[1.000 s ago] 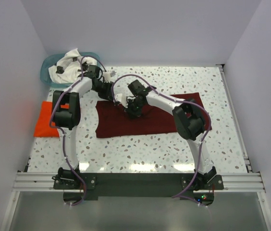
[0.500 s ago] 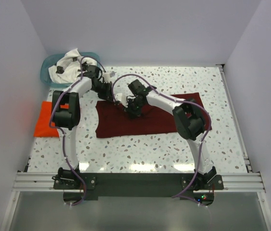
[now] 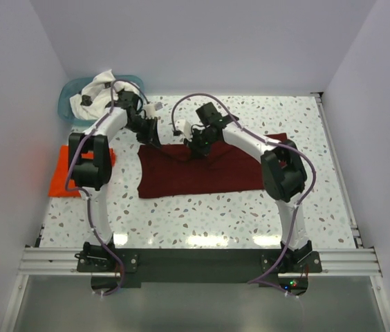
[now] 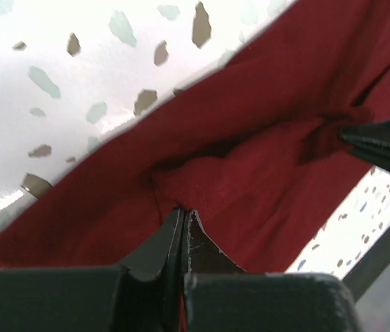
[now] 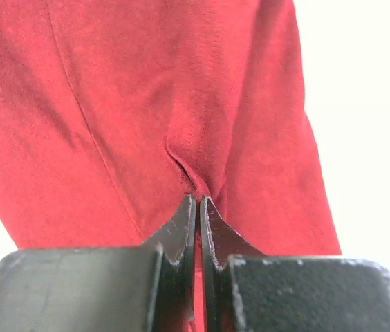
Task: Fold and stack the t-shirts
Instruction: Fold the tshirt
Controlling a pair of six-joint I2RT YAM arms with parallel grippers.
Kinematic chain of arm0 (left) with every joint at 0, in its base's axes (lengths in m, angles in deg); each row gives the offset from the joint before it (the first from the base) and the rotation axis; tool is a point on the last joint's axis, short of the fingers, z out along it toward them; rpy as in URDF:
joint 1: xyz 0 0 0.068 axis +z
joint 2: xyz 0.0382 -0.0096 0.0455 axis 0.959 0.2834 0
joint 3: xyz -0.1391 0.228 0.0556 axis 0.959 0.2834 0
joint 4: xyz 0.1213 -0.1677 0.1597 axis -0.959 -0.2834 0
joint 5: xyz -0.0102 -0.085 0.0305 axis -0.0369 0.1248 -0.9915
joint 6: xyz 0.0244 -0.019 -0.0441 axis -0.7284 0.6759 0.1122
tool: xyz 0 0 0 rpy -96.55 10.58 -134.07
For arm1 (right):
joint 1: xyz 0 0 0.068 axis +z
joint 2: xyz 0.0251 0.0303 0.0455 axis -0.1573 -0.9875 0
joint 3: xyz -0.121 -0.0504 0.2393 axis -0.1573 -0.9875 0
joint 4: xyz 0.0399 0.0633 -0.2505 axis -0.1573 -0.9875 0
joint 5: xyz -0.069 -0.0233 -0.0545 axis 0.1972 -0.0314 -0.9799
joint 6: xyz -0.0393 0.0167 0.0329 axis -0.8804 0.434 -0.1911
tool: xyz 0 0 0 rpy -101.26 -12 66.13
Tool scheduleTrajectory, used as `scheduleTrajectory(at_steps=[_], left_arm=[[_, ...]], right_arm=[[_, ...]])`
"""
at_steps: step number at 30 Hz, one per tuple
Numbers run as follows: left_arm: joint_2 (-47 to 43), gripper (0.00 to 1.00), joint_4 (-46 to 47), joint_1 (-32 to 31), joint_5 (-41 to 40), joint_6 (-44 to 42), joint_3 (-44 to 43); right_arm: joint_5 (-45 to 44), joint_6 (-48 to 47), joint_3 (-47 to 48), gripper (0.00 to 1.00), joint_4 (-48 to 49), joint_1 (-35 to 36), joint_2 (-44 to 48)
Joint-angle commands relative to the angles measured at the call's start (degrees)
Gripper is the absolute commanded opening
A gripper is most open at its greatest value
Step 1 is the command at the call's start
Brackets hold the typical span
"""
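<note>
Maroon soft-cloth t-shirt lies spread as a wide, flat band across the middle of the pale speckled worktop. Both arms reach to its far edge. The left gripper is pressed together, pinching a small pucker of the maroon cloth near the far left corner. The right gripper is likewise pressed together on a ridge of the same cloth, a little further right along that edge. The two pinch points sit near each other, with cloth bunched between them.

Progress, as a judgement: early to middle. A bright orange-red t-shirt sits as a compact block at the worktop's left edge and looks already folded. The maroon one seems partly folded, with more folds to come. A white t-shirt with black print is heaped, unfolded, in a teal plastic basket at the far left corner. No stack exists yet.

Hard to make out: the left arm covers part of the orange-red shirt, so its neatness is unclear. From above, the gripper tips are lost against the dark cloth. How many layers the maroon shirt has, and how many each gripper holds, cannot be told. The wrist views show cloth, gripper fingers and some worktop close up.
</note>
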Motion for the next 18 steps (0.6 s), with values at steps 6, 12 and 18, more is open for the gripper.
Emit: scheduleTrajectory(at_steps=[6,12,18], left_arm=[[-5.9,0.00,-8.6,0.8,3.1,-4.2,3.9],[-9.8,0.00,-9.9,0.8,3.4,-5.8,11.2],[-11.8,0.00,-8.5,0.5,4.7,-6.2,17.3]], right_arm=[[6.7,-3.0,-0.9,0.00,-1.5,-2.3,5.3],[10.9,-8.8,-4.5,0.00,-4.0,-3.9,7.2],[13.6,-16.8,-6.3,0.00,-8.0,-4.0,5.7]])
